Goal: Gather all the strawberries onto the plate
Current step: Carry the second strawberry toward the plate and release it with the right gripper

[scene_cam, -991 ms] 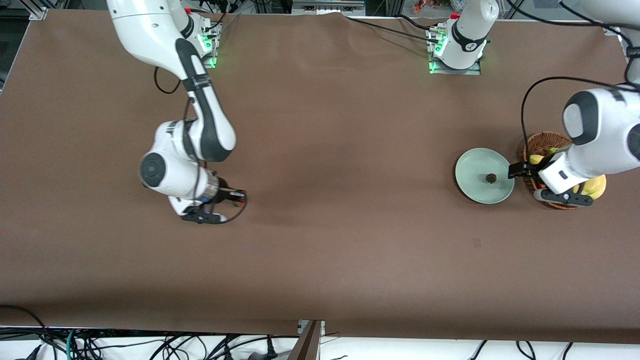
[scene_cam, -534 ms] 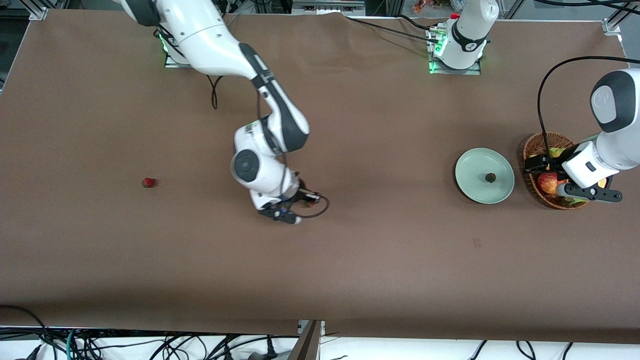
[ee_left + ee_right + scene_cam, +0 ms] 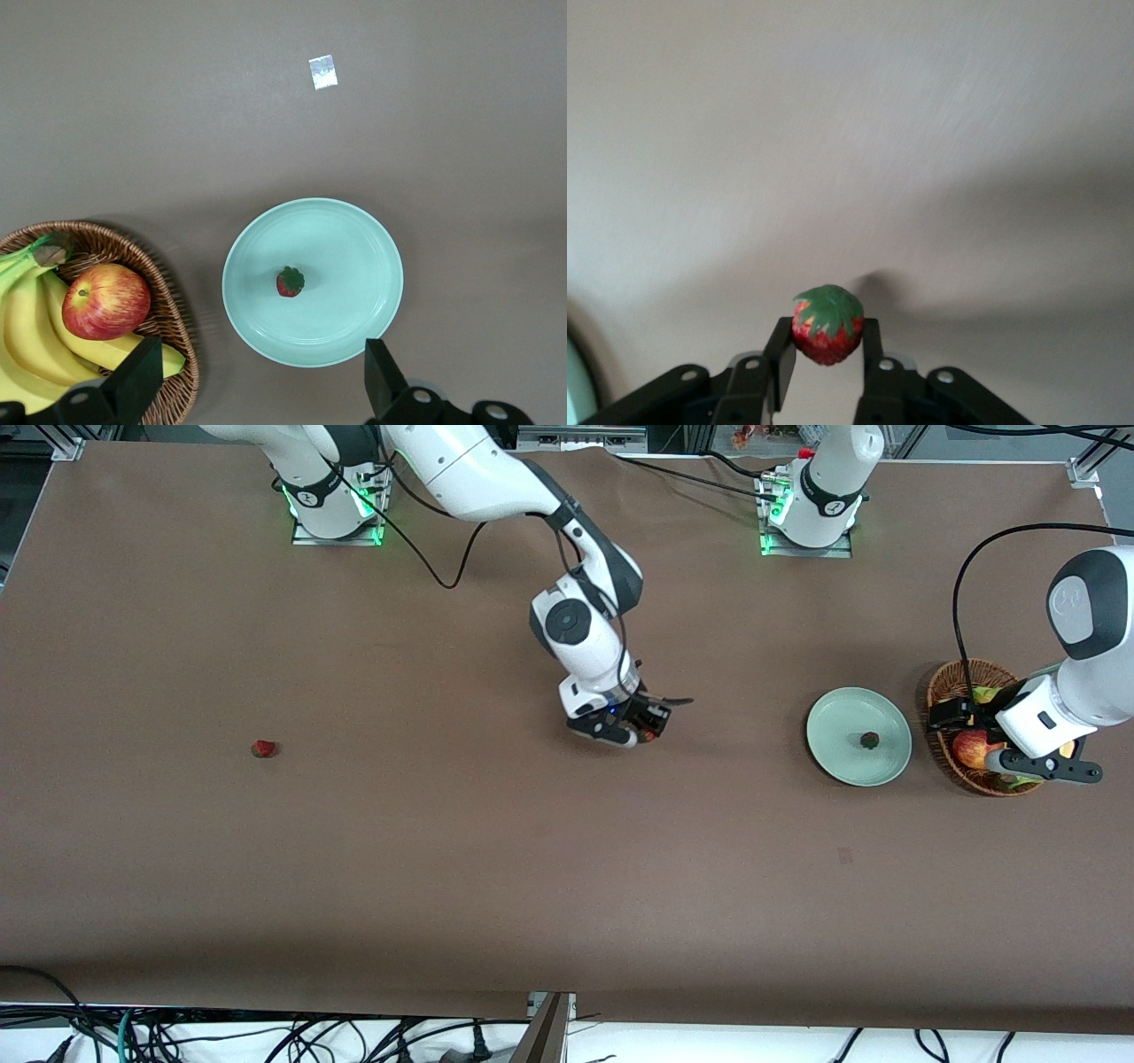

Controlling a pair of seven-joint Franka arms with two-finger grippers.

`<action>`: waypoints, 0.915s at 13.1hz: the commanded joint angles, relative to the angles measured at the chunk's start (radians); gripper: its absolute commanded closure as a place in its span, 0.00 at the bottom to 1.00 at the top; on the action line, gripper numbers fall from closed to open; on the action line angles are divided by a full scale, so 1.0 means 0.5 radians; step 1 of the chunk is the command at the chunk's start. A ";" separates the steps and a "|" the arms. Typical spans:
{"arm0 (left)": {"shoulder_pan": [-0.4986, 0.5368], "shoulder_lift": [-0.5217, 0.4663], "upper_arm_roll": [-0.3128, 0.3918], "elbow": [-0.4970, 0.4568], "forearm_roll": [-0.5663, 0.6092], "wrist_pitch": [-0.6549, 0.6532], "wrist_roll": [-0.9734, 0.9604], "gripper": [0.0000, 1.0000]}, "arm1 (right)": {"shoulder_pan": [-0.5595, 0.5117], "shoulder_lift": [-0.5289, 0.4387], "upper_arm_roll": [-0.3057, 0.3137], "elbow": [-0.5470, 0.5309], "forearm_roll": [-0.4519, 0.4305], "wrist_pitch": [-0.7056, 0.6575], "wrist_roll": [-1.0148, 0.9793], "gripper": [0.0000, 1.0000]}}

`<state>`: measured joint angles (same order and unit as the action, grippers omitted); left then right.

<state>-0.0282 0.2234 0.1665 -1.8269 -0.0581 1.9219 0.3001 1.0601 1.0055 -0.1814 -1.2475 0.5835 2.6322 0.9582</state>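
Note:
My right gripper (image 3: 649,731) is shut on a strawberry (image 3: 827,325) and holds it above the bare table, between the table's middle and the plate. The mint-green plate (image 3: 833,755) lies toward the left arm's end; one strawberry (image 3: 870,740) lies in it, also seen in the left wrist view (image 3: 289,282). A third strawberry (image 3: 263,748) lies on the table toward the right arm's end. My left gripper (image 3: 946,716) hangs open and empty over the gap between the plate (image 3: 354,257) and the basket.
A brown wicker basket (image 3: 948,691) with a red apple (image 3: 972,747) and bananas (image 3: 35,336) stands beside the plate at the left arm's end. A small pale tag (image 3: 844,856) lies on the cloth nearer the camera than the plate.
My right gripper has carried its strawberry from the right arm's end toward the plate. The left gripper rose a little, then stayed still.

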 commanded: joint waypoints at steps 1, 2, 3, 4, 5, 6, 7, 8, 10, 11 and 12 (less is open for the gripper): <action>-0.002 0.010 0.004 0.031 -0.062 -0.040 0.035 0.00 | 0.027 -0.032 -0.085 0.056 -0.032 -0.046 0.087 0.00; -0.005 0.007 0.007 0.027 -0.062 -0.043 0.035 0.00 | 0.012 -0.050 -0.106 0.056 -0.035 -0.128 0.078 0.00; -0.002 0.010 0.007 0.024 -0.062 -0.043 0.035 0.00 | 0.009 -0.084 -0.186 0.056 -0.035 -0.253 0.060 0.00; -0.002 0.007 0.004 0.018 -0.062 -0.043 0.032 0.00 | 0.006 -0.121 -0.278 0.056 -0.032 -0.391 0.038 0.00; -0.005 0.007 -0.002 0.009 -0.062 -0.043 0.026 0.00 | -0.012 -0.164 -0.360 0.062 -0.029 -0.569 -0.026 0.00; -0.017 0.010 -0.011 -0.009 -0.068 -0.037 0.007 0.00 | -0.049 -0.225 -0.398 0.059 -0.029 -0.731 -0.145 0.00; -0.029 0.010 -0.029 -0.025 -0.098 -0.027 -0.047 0.00 | -0.071 -0.277 -0.438 0.047 -0.029 -0.845 -0.316 0.00; -0.033 0.010 -0.072 -0.040 -0.117 -0.012 -0.130 0.00 | -0.092 -0.360 -0.511 -0.011 -0.029 -0.983 -0.479 0.00; -0.030 0.007 -0.203 -0.119 -0.117 0.055 -0.323 0.00 | -0.105 -0.440 -0.704 -0.060 -0.032 -1.259 -0.749 0.00; -0.030 -0.014 -0.289 -0.181 -0.117 0.119 -0.461 0.00 | -0.102 -0.458 -0.820 -0.106 -0.032 -1.385 -0.909 0.00; -0.030 -0.039 -0.375 -0.248 -0.117 0.193 -0.611 0.00 | -0.105 -0.483 -0.928 -0.161 -0.032 -1.465 -1.144 0.00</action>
<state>-0.0384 0.2335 0.0407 -1.8824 -0.0974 1.9556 0.1066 0.9977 0.8102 -0.5739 -1.2446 0.5775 1.9622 0.5466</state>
